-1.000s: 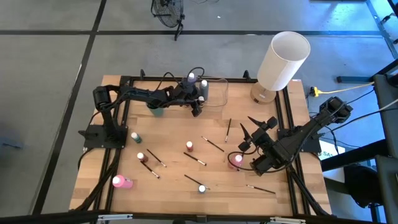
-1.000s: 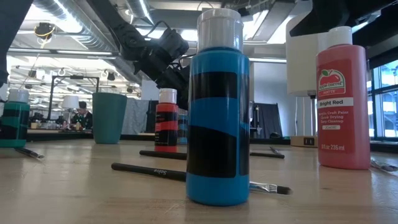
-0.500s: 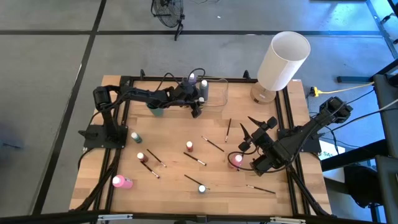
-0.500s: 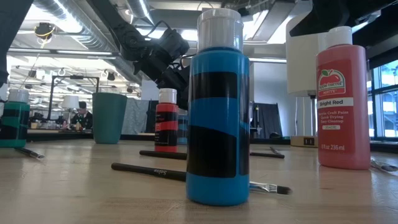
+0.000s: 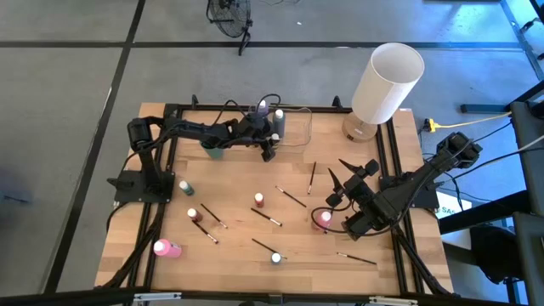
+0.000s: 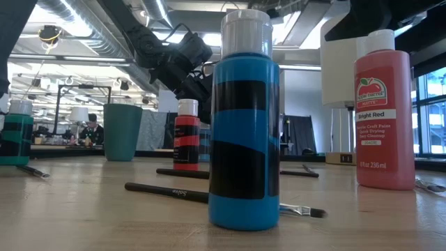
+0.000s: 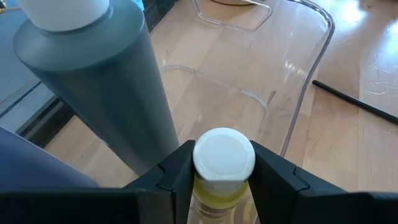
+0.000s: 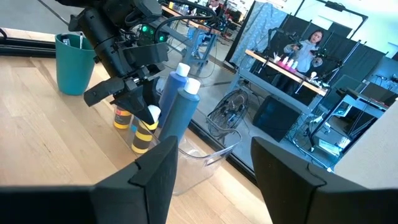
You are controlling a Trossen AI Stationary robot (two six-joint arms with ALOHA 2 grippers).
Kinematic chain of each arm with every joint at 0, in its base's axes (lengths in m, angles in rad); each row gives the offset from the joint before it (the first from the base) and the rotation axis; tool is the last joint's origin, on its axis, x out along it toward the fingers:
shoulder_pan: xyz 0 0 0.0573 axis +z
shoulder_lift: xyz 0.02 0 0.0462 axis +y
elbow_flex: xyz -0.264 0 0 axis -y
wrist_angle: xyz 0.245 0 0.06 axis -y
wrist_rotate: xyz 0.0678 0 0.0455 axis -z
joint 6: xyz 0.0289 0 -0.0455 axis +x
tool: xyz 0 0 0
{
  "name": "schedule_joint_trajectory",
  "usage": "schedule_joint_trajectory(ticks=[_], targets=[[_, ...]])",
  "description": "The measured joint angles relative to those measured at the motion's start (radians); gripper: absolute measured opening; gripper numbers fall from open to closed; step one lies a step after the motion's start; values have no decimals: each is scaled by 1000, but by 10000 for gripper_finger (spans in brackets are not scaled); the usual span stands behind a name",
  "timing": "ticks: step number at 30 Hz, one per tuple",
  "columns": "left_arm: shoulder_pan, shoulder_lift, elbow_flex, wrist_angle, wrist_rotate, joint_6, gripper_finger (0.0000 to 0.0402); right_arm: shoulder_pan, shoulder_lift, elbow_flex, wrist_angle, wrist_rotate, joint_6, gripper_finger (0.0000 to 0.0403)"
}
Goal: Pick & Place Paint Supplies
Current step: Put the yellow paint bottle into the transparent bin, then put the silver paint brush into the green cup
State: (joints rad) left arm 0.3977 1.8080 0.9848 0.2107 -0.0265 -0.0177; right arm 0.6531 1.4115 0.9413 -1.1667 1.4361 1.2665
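Nothing is visibly changing between the earlier pictures and this one: both arms are sitting where they were a second ago, and every bottle and brush on the worktop (image 5: 238, 246) is lying in the same spot. That reads as a pause at the drop-off, not a fresh move.

The left hand (image 7: 224, 163) is staying in the upper middle of the high view, over the clear container (image 5: 293, 127). In the left wrist view its fingers are pinching a yellow bottle (image 7: 222, 165) by the neck, just under the white cap, with a tall grey-blue bottle (image 7: 102, 81) standing just beside it. The right wrist view is showing that yellow bottle low, next to another yellow bottle (image 8: 121, 117). Whether it is already resting on the container floor, I cannot tell. My guess is that a release is about to follow.

The right hand (image 5: 342, 174) is waiting right of centre with its fingers spread and holding nothing.

Much is still waiting: a pink bottle (image 5: 167, 248) at lower left, a green bottle (image 5: 184, 187) at left, a red bottle (image 5: 259, 201) in the middle, another near the right arm, and several brushes (image 5: 290, 197) scattered between them.
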Motion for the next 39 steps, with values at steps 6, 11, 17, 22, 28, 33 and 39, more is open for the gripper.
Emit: schedule_joint_trajectory(ticks=[6,11,17,22,28,33,39], targets=[[0,0,0,0,0,-14,131,0,0,0,0,-1,0,206],[0,0,0,0,0,-14,155,0,0,0,-1,-1,0,206],[0,0,0,1,0,-14,186,0,0,0,-3,-4,0,206],[0,0,0,10,1,-13,189,0,0,0,-3,-4,0,206],[-2,-2,0,21,3,-13,189,0,0,0,-3,-4,0,206],[-2,-3,0,34,3,-5,188,0,0,0,-3,-4,0,206],[-4,-10,2,61,26,5,187,0,0,0,-3,-4,0,206]])
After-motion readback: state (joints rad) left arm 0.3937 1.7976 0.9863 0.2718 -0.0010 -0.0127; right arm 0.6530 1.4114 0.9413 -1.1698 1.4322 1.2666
